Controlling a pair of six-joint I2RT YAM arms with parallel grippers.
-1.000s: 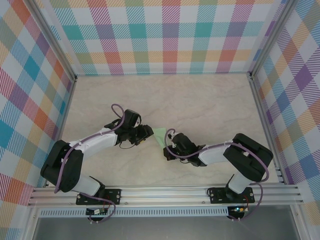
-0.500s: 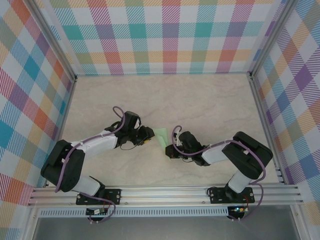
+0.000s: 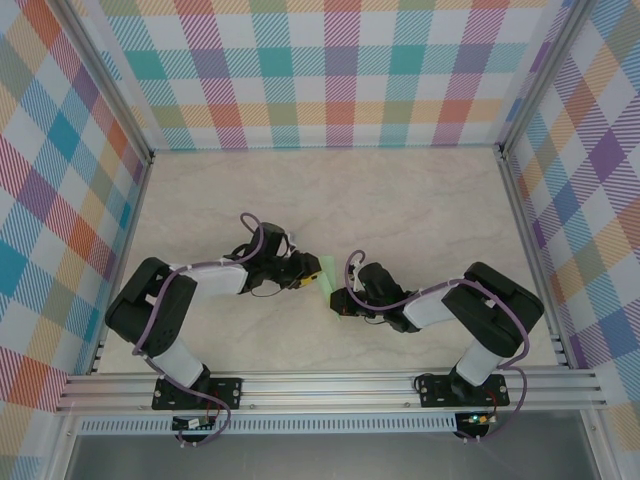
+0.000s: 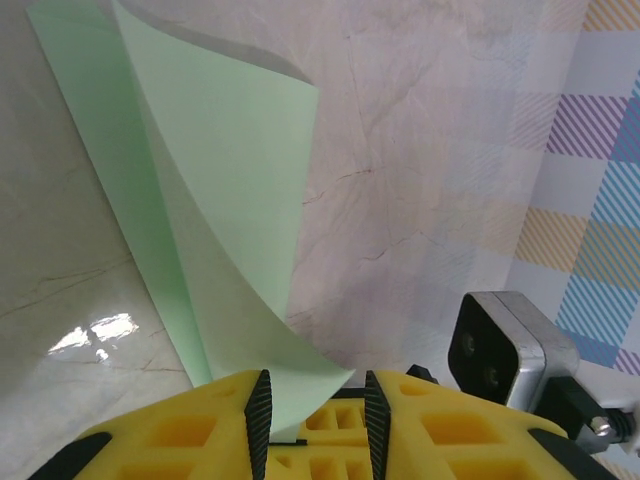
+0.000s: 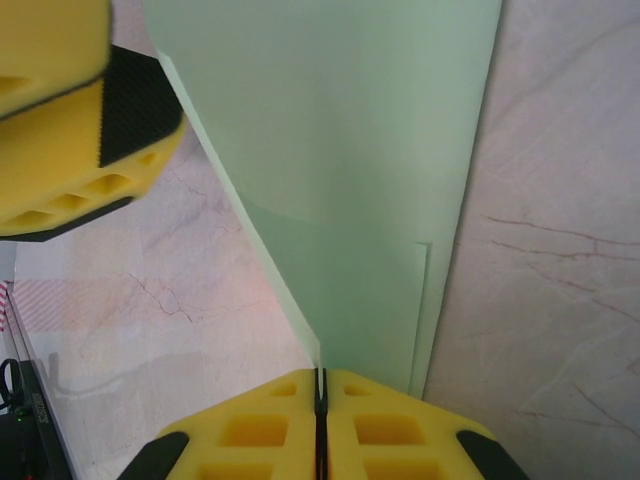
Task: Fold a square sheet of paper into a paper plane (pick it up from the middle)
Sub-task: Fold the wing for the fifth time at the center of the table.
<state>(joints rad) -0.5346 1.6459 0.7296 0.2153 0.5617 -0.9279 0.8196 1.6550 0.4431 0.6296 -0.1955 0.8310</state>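
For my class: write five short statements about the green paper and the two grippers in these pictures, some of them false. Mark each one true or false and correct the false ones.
1. The right gripper has its jaws shut on the sheet of paper. True.
2. The left gripper has its jaws pressed tight together. False: there is a gap between them, with the paper's corner in it.
3. The paper lies flat in a single layer. False: it is doubled over, one layer curving above the other.
4. The paper is plain pale green. True.
5. The grippers are at opposite ends of the table. False: they meet near its middle.
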